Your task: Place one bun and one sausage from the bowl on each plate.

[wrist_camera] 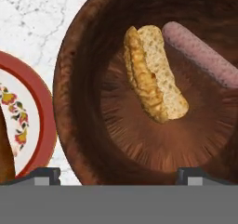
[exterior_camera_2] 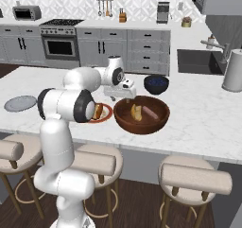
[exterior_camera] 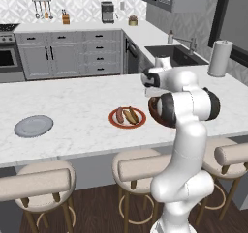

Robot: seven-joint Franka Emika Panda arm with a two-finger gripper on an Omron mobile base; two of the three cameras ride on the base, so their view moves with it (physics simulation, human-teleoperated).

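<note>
Below the gripper [wrist_camera: 118, 174], the bowl [wrist_camera: 79, 79] holds one bun [wrist_camera: 155, 74] and one sausage [wrist_camera: 202, 56] (lying side by side) — jaws spread wide, empty, pointing down.

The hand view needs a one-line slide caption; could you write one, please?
Open pincer above the wooden bowl holding one bun and one sausage.

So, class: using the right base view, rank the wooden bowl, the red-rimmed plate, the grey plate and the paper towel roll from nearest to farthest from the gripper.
1. Bowl, directly beneath the open gripper.
2. Red-rimmed plate, just left of the bowl.
3. Grey plate and paper towel roll, at the far left and far right of the counter: too close to call.
</note>
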